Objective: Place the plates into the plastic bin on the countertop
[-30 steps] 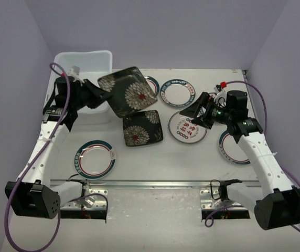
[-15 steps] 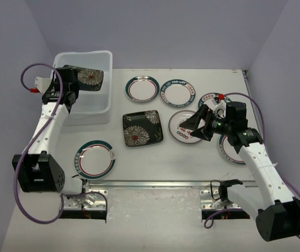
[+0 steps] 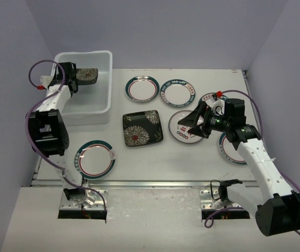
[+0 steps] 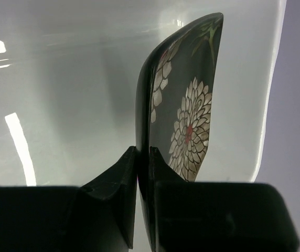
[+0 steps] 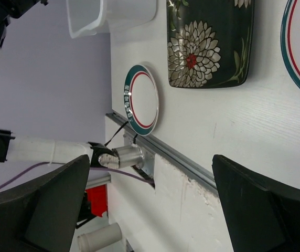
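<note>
My left gripper is shut on the edge of a square black plate with white-red flowers, holding it inside the white plastic bin. In the left wrist view the plate stands edge-on between the fingers, with the bin wall behind it. My right gripper hangs open above a round plate with red markings. A second black plate lies mid-countertop. The right wrist view shows that black plate and a teal-rimmed plate.
More round plates lie at the back, at the right and at the front left. A metal strip runs along the near edge. Purple cables loop off both arms.
The left arm has swung the black plate from just right of the bin over and down inside it. The right gripper has barely shifted over the red-marked plate.
</note>
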`<move>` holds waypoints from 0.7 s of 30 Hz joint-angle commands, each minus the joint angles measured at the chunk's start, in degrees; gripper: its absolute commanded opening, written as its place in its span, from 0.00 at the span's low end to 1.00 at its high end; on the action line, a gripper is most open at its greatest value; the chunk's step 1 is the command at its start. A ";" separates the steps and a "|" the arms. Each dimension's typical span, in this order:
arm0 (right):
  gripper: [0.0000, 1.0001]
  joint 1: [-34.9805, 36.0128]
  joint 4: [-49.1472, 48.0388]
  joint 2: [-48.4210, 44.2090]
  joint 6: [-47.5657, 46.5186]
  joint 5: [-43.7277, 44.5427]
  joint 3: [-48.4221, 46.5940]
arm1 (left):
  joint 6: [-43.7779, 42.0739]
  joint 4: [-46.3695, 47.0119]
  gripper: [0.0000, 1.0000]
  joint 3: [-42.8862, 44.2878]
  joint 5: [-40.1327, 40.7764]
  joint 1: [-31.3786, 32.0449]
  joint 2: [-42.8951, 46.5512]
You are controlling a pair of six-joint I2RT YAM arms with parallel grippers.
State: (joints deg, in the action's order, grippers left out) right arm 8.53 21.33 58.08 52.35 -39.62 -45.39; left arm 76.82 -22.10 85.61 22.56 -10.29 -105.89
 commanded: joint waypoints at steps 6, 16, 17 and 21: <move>0.99 1.05 -0.70 -0.33 -0.27 -4.64 -7.40 | 5.30 15.89 0.00 11.87 -7.94 -0.85 -10.41; 0.99 3.16 -2.65 4.74 -1.32 -5.49 -5.61 | 7.80 11.94 0.61 16.61 -7.95 -0.23 -15.61; 0.99 3.58 -2.41 5.63 -1.93 -5.09 -5.86 | 7.57 11.59 0.67 16.65 -7.79 -0.19 -15.32; 0.99 5.41 0.12 10.22 -6.64 -1.44 -8.33 | 6.64 6.92 1.00 17.32 -8.01 -0.26 -12.93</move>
State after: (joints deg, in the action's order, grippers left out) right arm 12.58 21.26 65.54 50.52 -43.58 -51.33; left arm 82.86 -16.38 99.71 14.52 -10.81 -123.73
